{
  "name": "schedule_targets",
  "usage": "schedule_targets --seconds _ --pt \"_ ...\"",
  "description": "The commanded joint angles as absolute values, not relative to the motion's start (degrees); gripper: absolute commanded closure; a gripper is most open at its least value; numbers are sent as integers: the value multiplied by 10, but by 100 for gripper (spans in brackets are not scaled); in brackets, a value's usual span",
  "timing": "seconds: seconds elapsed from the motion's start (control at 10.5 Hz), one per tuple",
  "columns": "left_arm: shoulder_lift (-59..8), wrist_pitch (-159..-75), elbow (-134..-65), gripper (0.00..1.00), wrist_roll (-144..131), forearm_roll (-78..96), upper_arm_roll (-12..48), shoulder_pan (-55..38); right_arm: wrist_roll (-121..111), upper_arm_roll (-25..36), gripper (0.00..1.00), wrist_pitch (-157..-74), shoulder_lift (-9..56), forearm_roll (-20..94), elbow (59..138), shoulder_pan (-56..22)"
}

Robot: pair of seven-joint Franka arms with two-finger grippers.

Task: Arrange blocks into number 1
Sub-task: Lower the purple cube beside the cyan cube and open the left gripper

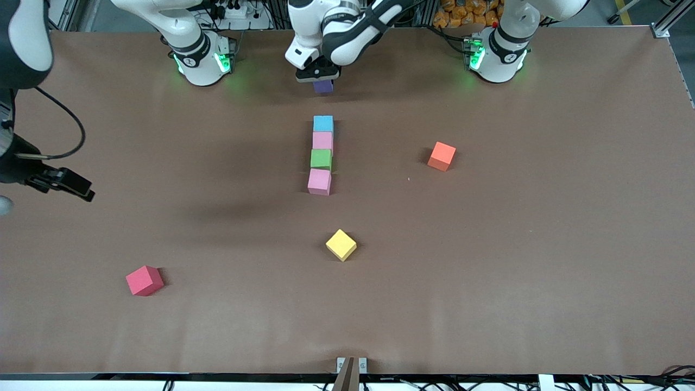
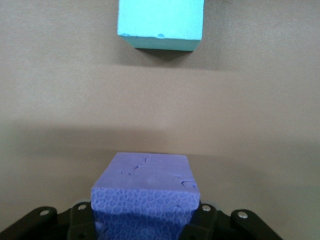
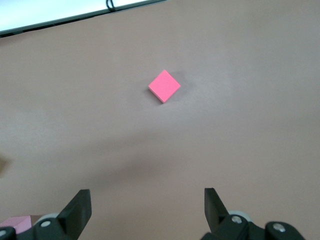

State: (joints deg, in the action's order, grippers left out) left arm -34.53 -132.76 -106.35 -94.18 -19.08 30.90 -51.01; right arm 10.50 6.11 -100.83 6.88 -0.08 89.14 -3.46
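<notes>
Front view, scanning from the right arm's end of the table across. right gripper [image 1: 81, 191] hangs high over that end, fingers spread wide, nothing between them; that arm is moving. In its wrist view the red block [image 3: 164, 86] sits alone on bare table, well apart from the rest.

Mid-table: column of four, roughly in line, neighbours touching or close to it. From the bases toward the camera: blue block [image 1: 323, 123], pink block [image 1: 322, 140], green block [image 1: 321, 159], second pink block [image 1: 319, 182], which sits a touch off toward the right arm's end. yellow block [image 1: 341, 244] lies loose, nearer the camera than the column, turned diagonal.

left gripper [image 1: 318, 73] is over the table between the bases and the column's blue end, fingers pinching the purple block [image 2: 145, 192]. Purple is up off the table. A clear gap to blue shows in the left wrist view.

Toward the left arm's end: orange block [image 1: 441, 156], loose, beside the column but well apart.

Step in hand, my read: add purple to the column's base-end.
- Keep purple's faces square to blue and its centre on the column's line.
- Close the gap gently, don't shove blue.
- Set it flat before opening.
- Lift straight up after release.
</notes>
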Motion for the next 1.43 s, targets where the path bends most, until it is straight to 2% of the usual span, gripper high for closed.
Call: schedule_targets --seconds 0.0,0.29,1.33 --pt "-366 -1353 -1058 100 -935 -225 304 -495 91 48 0 -997 30 9 938 -6" --pt "-369 -1355 -1054 100 -917 -227 303 -478 14 43 0 -978 28 9 940 28" --pt "-401 -1375 -1034 100 -886 -238 280 -475 17 40 0 -986 38 -7 933 11"
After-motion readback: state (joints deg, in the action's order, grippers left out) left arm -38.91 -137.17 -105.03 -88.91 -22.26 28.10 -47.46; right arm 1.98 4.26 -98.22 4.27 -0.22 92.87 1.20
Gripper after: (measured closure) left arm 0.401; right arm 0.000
